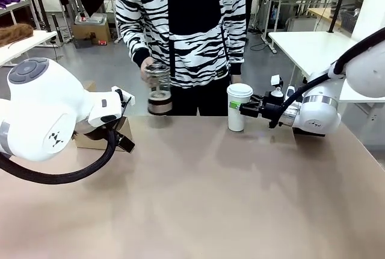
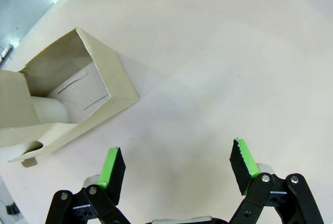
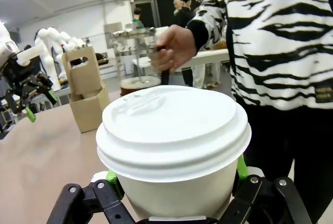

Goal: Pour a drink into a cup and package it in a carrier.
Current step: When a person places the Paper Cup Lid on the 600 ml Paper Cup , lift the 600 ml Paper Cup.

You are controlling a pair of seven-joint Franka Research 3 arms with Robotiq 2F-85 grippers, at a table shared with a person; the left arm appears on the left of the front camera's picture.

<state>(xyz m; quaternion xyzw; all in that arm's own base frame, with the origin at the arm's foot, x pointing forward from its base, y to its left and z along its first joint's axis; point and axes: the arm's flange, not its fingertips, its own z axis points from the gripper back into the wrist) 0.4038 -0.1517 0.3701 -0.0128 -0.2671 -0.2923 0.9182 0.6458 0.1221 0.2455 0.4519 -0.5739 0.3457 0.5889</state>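
- The desk spreads pale and brown between us and the person, who stands at its far edge.
- We see the carrier standing on the far left part of the desk, largely behind our left arm. In the left wrist view it lies up and to the left of the left tool, near it but not touching.
- The person's hand holds a clear jug above the far edge, well to the left of the cup. The dark drink fills only its lower part.
- The cup stands upright with a white lid on it, near the far edge and right of the middle. It sits between the fingers of our right tool, which reaches in from the right.
- Our right tool is closed onto the cup's sides, and a green pad presses against the paper on each side below the lid.
- Our left tool is spread wide and holds nothing, and between its fingers we see bare desk.
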